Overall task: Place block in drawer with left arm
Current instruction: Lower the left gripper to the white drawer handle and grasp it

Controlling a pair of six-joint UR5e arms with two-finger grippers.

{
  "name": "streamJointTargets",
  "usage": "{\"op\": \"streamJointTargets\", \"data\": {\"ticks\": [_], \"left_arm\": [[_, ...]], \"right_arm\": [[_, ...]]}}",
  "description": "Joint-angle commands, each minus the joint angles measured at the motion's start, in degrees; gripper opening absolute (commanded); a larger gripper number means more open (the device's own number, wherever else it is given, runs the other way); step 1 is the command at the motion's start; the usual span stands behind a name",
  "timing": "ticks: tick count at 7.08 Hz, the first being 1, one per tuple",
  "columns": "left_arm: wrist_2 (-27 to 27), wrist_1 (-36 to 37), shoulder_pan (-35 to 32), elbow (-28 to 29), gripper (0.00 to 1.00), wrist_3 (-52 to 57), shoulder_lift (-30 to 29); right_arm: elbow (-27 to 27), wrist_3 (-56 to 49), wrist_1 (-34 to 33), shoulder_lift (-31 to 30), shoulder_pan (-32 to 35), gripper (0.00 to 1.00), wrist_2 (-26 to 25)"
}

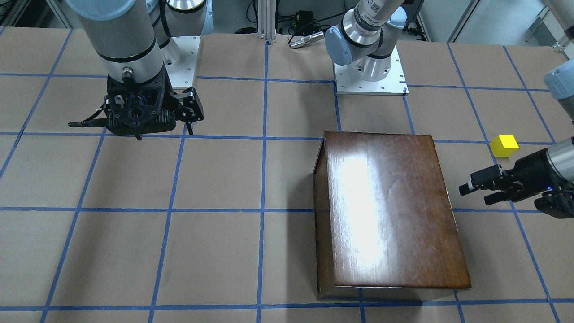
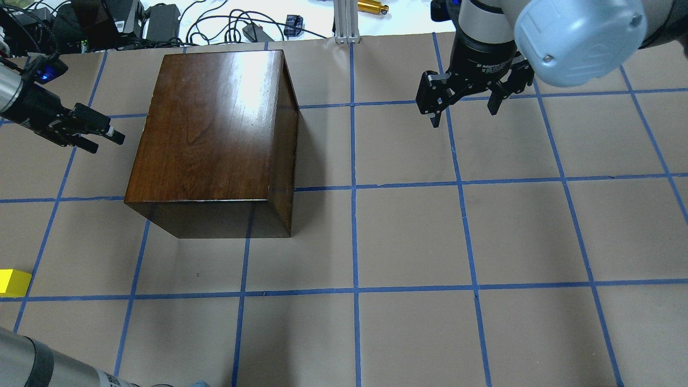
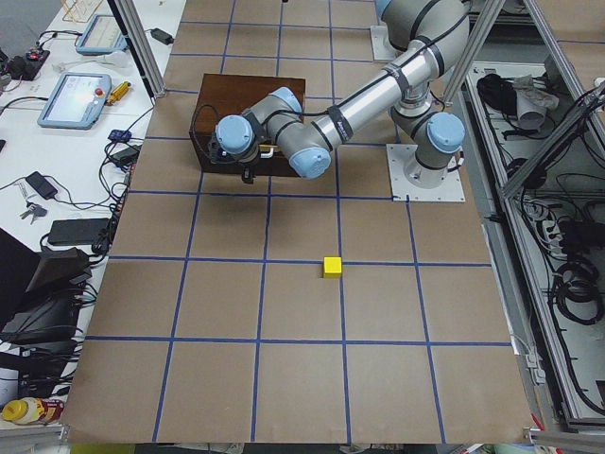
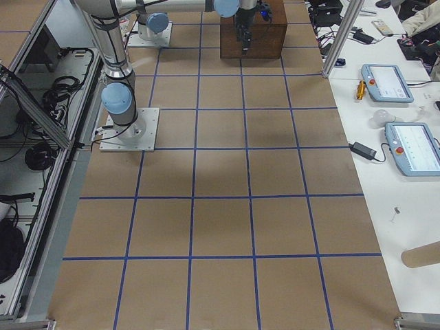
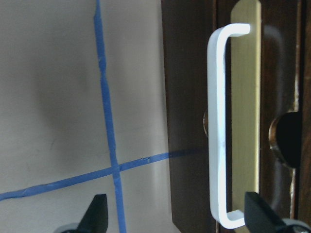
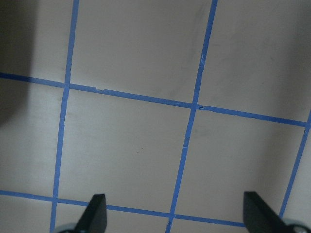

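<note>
The block [image 1: 504, 146] sits on the table [image 1: 215, 179], apart from the cabinet [image 1: 390, 211]; the drawer [image 5: 189, 97] is shut; the left gripper [image 5: 177, 217], fingers spread, faces its handle [image 5: 217, 131] off-centre; centre it across the bar before closing; the right gripper [image 6: 175, 216] hangs spread.

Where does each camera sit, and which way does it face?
Overhead: behind the robot, looking down on the table; left gripper, right gripper.
Front: opposite, facing the robot; both grippers.
Left: left table end, looking along; left arm.
Right: right table end, looking along; right arm.
Left wrist: faces cabinet handle; fingertips.
Right wrist: faces the table; fingertips.
Shared: overhead and front both show cabinet and block.
</note>
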Motion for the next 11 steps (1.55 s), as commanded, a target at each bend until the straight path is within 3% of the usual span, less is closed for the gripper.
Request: {"op": "streamJointTargets", "data": {"ticks": [1,11], "left_arm": [[-1.16,0.33,-0.39,-0.67,1.00,-2.18,-1.11],[0.07,3.94,-0.57,-0.41,1.00,-3.87,-5.68]], "right_arm": [[0.00,0.02,0.00,0.00,0.00,1.00,0.00],[0.00,0.02,0.00,0.00,0.00,1.00,0.00]]}}
